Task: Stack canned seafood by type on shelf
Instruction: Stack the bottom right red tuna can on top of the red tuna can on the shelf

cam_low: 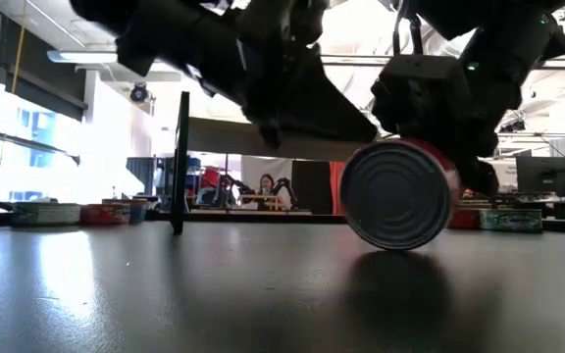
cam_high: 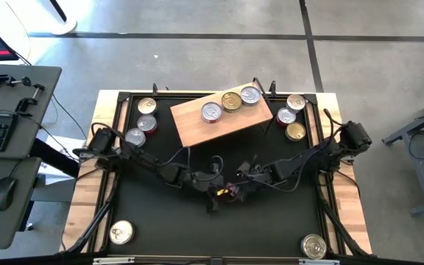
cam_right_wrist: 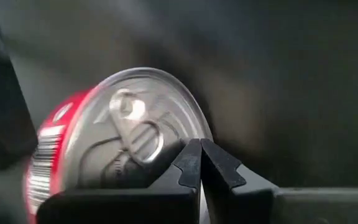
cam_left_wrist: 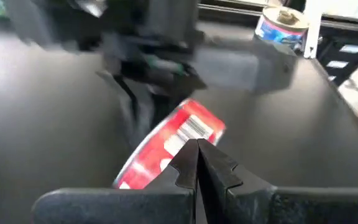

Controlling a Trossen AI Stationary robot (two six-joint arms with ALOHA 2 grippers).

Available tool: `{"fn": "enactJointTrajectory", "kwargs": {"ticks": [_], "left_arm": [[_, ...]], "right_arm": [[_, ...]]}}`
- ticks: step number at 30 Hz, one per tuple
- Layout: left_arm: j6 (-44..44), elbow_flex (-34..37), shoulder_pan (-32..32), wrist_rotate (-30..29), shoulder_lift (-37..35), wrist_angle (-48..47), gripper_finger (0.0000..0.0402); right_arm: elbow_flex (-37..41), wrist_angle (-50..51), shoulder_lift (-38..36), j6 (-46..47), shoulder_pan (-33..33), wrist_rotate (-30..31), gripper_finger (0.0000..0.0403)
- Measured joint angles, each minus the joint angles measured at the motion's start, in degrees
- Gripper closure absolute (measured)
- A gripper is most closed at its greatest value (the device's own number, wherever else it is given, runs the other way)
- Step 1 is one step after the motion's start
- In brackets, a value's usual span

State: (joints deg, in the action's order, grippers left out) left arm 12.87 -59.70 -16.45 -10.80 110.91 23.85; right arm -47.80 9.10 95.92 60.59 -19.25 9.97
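Both grippers (left (cam_left_wrist: 197,163), right (cam_right_wrist: 201,163)) clenched empty, reaching low toward a tipped red-sided can (cam_low: 398,194) mid-table.

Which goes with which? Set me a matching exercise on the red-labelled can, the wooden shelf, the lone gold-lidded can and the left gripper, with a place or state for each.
Things:
1. red-labelled can
2. wooden shelf
3. lone gold-lidded can
4. left gripper

Places or states:
A. shut
B. carries three cans in a row
C. tipped on its edge at the table's middle
D. lid up in a table corner on the left arm's side

Pairs: 1-C, 2-B, 3-D, 4-A
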Motion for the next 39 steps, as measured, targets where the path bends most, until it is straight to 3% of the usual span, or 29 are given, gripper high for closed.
{"fn": "enactJointTrajectory", "kwargs": {"ticks": [5, 10, 16, 19, 23, 29, 34, 39], "left_arm": [[-2.04, -1.24, 0.49, -1.36, 0.03, -0.20, 0.0402], [-2.14, -1.31, 0.74, -1.15, -0.50, -2.32, 0.0402], [-4.63, -1.29, 0.81, -2.16, -7.46, -19.26, 0.0402], [-5.97, -1.29, 0.81, -3.05, -11.19, -29.32, 0.0402], [-5.52, -1.29, 0.70, -4.06, -13.51, -36.71, 0.0401], [-4.14, -1.29, -0.21, -3.14, -13.55, -39.11, 0.0402], [-8.07, -1.20, -0.61, -2.61, -17.45, -40.14, 0.0402], [-9.43, -1.20, 0.14, -4.34, -28.58, -47.96, 0.0401]], "right_arm": [[0.01, -0.65, -0.02, -0.02, -0.17, -1.10, 0.0403], [-0.01, 1.93, -3.43, -1.65, -0.11, 1.91, 0.0403], [-0.03, 10.12, -14.01, -0.59, -0.03, 6.89, 0.0403], [-0.03, 5.32, -18.89, 2.23, -1.44, 6.27, 0.0403], [-0.96, -4.43, -21.22, -1.73, -5.12, 6.37, 0.0392], [-13.61, 6.70, -14.17, -11.83, -8.43, 3.47, 0.0319], [-29.27, 28.00, -3.69, -23.75, -8.73, 0.89, 0.0226], [-38.27, 43.47, 5.55, -20.28, -7.55, 1.99, 0.0154]]}}
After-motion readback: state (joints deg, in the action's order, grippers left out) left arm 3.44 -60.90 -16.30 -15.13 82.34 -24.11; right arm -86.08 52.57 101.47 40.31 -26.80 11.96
